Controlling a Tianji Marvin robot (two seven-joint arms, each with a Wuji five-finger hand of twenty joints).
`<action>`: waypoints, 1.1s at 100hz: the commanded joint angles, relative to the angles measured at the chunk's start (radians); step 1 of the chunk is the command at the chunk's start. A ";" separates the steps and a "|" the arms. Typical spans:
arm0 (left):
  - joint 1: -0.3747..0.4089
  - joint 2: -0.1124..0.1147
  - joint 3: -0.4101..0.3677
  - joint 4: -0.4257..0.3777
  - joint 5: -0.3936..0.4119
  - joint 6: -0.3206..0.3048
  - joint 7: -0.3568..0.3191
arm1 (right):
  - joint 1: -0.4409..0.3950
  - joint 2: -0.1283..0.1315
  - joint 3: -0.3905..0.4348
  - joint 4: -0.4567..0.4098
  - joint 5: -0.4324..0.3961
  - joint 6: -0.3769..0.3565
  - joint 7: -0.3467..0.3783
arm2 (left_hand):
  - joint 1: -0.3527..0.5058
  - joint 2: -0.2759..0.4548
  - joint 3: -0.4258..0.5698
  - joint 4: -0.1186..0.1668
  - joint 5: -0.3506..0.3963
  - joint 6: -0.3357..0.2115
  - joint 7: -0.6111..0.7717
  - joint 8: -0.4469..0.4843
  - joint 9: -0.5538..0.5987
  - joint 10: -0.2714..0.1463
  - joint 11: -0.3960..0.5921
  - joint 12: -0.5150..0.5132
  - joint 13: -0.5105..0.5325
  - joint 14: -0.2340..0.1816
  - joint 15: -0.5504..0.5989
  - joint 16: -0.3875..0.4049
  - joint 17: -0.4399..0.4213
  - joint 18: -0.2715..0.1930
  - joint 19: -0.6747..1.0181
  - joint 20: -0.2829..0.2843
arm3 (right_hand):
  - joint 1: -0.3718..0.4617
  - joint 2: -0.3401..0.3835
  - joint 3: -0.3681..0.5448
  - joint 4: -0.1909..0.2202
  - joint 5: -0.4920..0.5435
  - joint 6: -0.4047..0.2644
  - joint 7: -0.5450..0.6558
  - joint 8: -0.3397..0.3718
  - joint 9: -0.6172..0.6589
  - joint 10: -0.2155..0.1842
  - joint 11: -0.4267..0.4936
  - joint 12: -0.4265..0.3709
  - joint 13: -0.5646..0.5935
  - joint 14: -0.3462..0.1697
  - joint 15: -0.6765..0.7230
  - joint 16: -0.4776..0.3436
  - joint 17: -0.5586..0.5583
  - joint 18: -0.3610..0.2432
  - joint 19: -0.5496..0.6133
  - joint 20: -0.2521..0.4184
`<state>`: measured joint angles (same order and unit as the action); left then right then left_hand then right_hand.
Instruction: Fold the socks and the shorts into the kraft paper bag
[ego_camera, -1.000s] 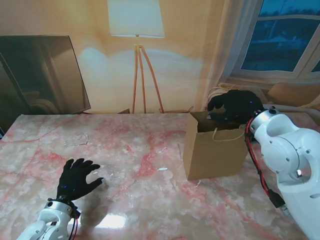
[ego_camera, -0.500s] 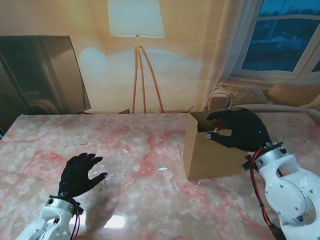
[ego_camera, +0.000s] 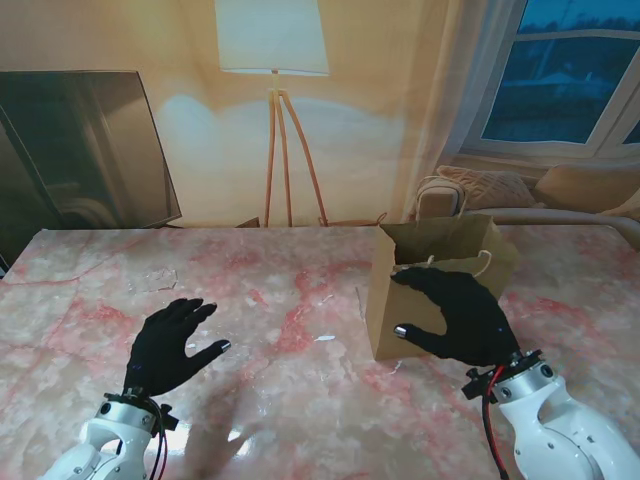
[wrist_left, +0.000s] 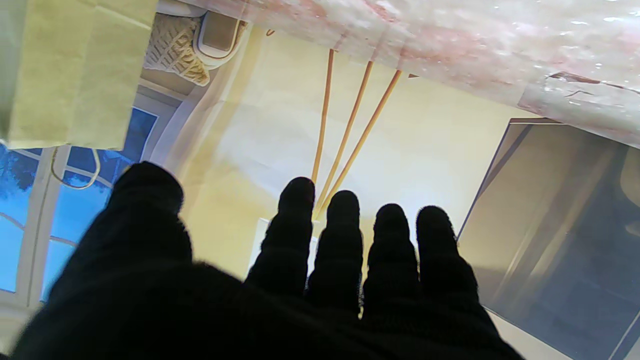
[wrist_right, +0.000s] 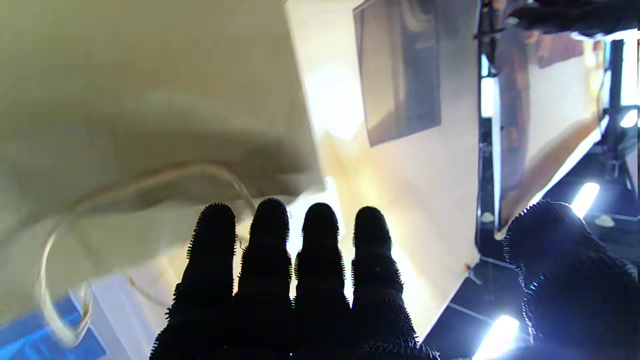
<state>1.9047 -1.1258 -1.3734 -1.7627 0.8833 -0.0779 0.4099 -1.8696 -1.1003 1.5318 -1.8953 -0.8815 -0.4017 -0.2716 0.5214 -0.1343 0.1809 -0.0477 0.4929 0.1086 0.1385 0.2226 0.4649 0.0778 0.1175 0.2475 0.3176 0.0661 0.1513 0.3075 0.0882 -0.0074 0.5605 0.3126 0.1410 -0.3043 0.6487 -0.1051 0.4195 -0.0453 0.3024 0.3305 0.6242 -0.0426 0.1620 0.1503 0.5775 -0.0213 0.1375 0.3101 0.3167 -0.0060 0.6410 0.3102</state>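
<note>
Two black gloved hands of mine show in the view from the stand. My left hand is on the left, over the pink marble table, with its fingers spread wide and nothing in it. My right hand is on the right, in front of the brown kraft paper bag. Its fingers are stretched out and apart, and it holds nothing. I cannot tell if it touches the bag. The bag stands upright on the table with its top open and a thin cord handle hanging at the rim. I cannot see the socks or the shorts, and I cannot see into the bag. A tall floor lamp with a white shade and wooden legs stands behind the table.

From my left wrist, my four fingers point straight out side by side, and the thumb sits off to one side. The bag is well away from them.

From my right wrist, my four fingers are straight and close together, with the thumb held apart. The bag looks blurry and fills much of the view just past my fingertips.
</note>
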 joint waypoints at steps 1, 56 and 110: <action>0.015 -0.007 0.011 -0.020 0.005 -0.009 0.009 | -0.023 -0.012 -0.028 0.027 0.004 -0.017 -0.003 | -0.002 0.032 -0.028 0.054 -0.026 0.012 -0.022 -0.015 -0.034 0.004 -0.016 -0.017 0.009 -0.013 0.009 -0.010 0.005 -0.028 0.011 -0.010 | -0.035 0.021 -0.020 0.058 -0.047 0.022 -0.028 -0.018 -0.042 0.016 -0.030 -0.022 -0.034 -0.017 -0.014 -0.003 -0.019 -0.049 -0.031 -0.047; 0.033 -0.010 0.078 -0.012 0.013 -0.061 0.075 | 0.043 -0.016 -0.189 0.241 0.089 -0.034 -0.026 | -0.016 0.074 -0.084 0.064 -0.030 0.008 -0.027 -0.010 -0.037 0.002 -0.024 -0.018 0.017 -0.008 0.011 -0.010 0.030 -0.022 0.051 0.007 | -0.056 0.047 -0.035 0.060 -0.091 0.038 -0.036 -0.027 -0.081 0.025 -0.038 -0.026 -0.068 -0.011 -0.017 -0.021 -0.039 -0.045 -0.036 -0.069; 0.065 -0.013 0.122 0.004 0.004 -0.101 0.117 | 0.071 -0.026 -0.237 0.318 0.110 -0.019 -0.075 | -0.022 0.093 -0.123 0.074 -0.004 0.011 -0.017 0.003 -0.008 0.008 -0.023 -0.016 0.049 -0.006 0.013 -0.007 0.047 -0.018 0.065 0.012 | -0.063 0.064 -0.050 0.058 -0.098 0.031 -0.023 -0.026 -0.091 0.019 -0.045 -0.031 -0.086 -0.023 -0.013 -0.030 -0.060 -0.051 -0.036 -0.078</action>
<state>1.9593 -1.1323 -1.2588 -1.7628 0.8923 -0.1729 0.5271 -1.7809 -1.1211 1.2960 -1.5652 -0.7683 -0.4211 -0.3465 0.5154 -0.0815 0.0859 -0.0444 0.4934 0.1125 0.1378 0.2210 0.4552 0.0781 0.1157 0.2471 0.3427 0.0662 0.1686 0.3073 0.1363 -0.0110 0.6149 0.3124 0.1039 -0.2709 0.6361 -0.1049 0.3409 0.0005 0.2768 0.3111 0.5734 -0.0167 0.1294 0.1357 0.5267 -0.0214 0.1369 0.3004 0.2793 -0.0067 0.6267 0.2642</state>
